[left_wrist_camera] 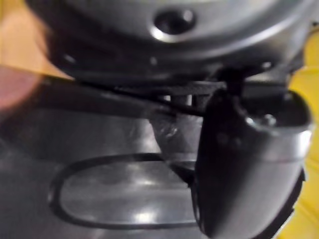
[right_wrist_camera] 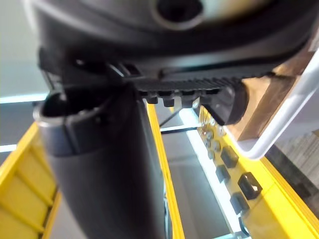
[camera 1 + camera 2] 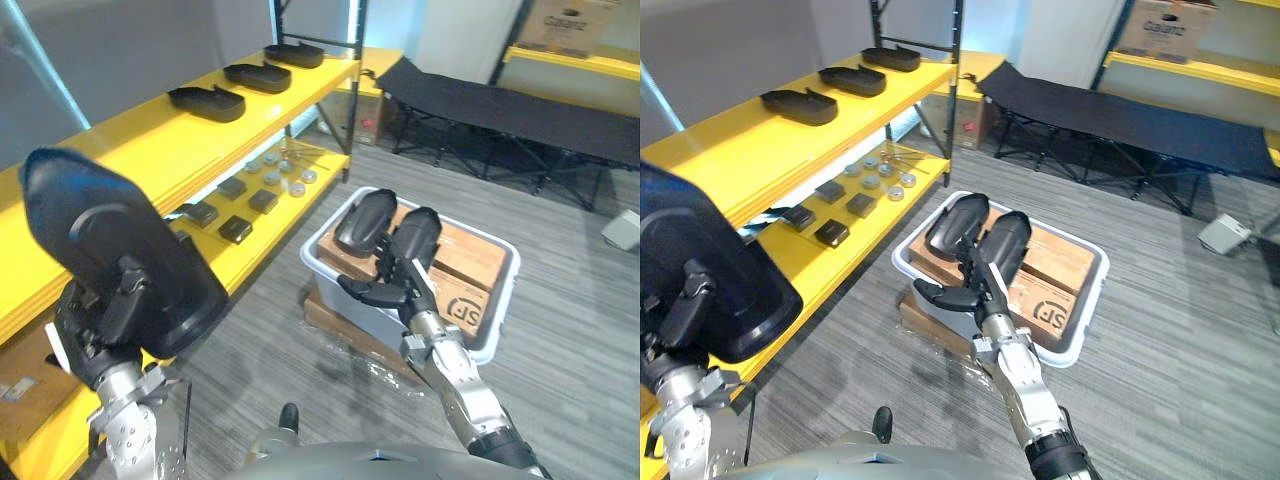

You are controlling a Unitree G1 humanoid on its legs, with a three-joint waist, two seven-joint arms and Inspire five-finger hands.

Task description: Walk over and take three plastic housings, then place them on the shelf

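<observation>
My left hand point(image 3: 108, 322) is shut on a large black plastic housing point(image 3: 100, 230), held upright close to the yellow shelf point(image 3: 150, 145); its thumb point(image 1: 244, 164) presses on the glossy shell point(image 1: 99, 199). Three more black housings point(image 3: 207, 102) point(image 3: 257, 76) point(image 3: 294, 54) lie in a row on the shelf's top board. Two housings point(image 3: 365, 220) point(image 3: 415, 238) rest in a white bin point(image 3: 505, 290) on the floor. My right hand point(image 3: 395, 290) hovers open over the bin's near edge, fingers straight toward those two, holding nothing.
Cardboard boxes point(image 3: 470, 262) line the bin, which sits on a flat carton point(image 3: 330, 320). Small dark blocks and round parts point(image 3: 250, 195) cover the lower shelf board. A black folding cot point(image 3: 520, 110) stands behind the bin. Grey floor lies between shelf and bin.
</observation>
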